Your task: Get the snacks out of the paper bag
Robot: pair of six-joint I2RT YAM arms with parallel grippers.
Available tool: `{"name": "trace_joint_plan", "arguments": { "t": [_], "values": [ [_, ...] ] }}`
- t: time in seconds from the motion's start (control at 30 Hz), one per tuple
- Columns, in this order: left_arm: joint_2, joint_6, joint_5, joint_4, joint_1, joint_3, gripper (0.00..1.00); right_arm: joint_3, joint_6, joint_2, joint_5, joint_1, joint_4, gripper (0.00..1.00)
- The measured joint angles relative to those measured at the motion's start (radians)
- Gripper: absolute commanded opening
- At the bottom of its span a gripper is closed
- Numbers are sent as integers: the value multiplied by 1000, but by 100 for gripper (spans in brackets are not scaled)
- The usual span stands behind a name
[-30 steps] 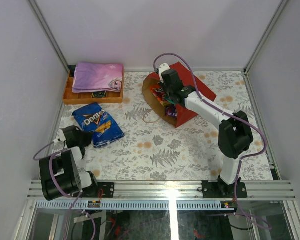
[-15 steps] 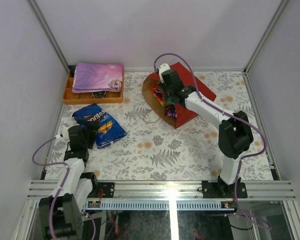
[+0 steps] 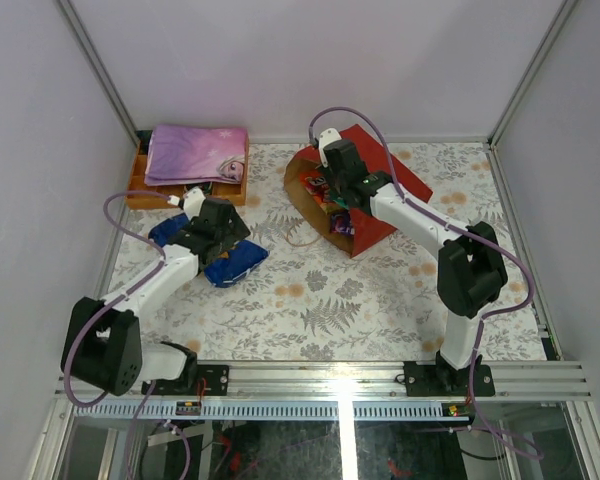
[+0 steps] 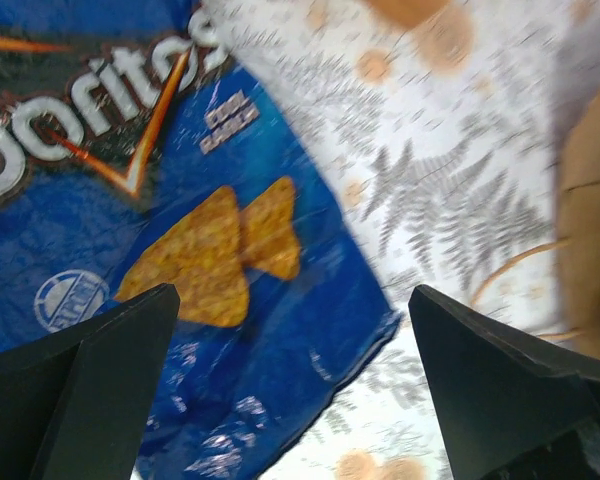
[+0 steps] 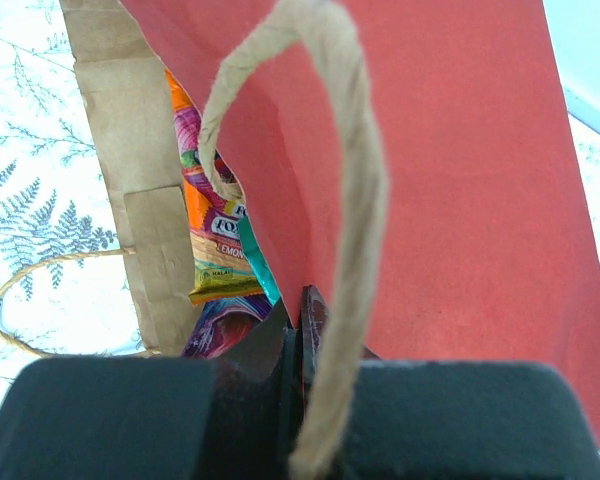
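My left hand (image 4: 293,291) hangs spread just above the Doritos bag (image 4: 160,230), which lies flat on the worktop (image 4: 430,150), long axis slanting across the gap. My right hand (image 5: 298,305) pinches the paper bag (image 5: 430,180) wall. The packets (image 5: 215,240) lie just ahead inside, nearer this hand

One red paper bag (image 3: 408,182), carrying two string handles: the raised handle (image 5: 352,200) at its red wall and the loose handle (image 5: 75,257) flat beside its mouth. Inside the bag are small glossy packets (image 5: 212,245), at least three by colour (orange, purple, teal), though they overlap too much for a sure count. Left of the bag are one blue Doritos bag (image 3: 238,263), one orange tray (image 3: 137,190) and one folded purple-pink cloth (image 3: 195,153). There are two robot arms: the left arm (image 3: 165,275) left of the bag, the right arm (image 3: 420,218) at its mouth.
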Motion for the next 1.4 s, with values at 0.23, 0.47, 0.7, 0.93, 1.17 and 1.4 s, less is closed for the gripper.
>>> {"name": "trace_joint_plan", "arguments": {
  "t": [0.23, 0.47, 0.7, 0.93, 1.17, 1.4],
  "values": [
    [13, 98, 23, -29, -15, 4, 100, -21, 0, -20, -1, 0, 0, 1],
    [213, 105, 105, 40, -15, -12, 100, -23, 2, -21, -6, 0, -1, 1],
    [256, 25, 158, 173, 44, -81, 100, -42, 2, -34, -6, 0, 0, 2],
    [303, -100, 163, 227, 183, -48, 100, -42, 2, -34, -8, 0, 0, 2],
    [349, -257, 237, 212, 346, 10, 100, -47, 2, -35, -8, 0, 0, 2],
    [308, -417, 297, 241, 462, -43, 100, -48, 2, -35, -16, 0, 0, 2]
  ]
}}
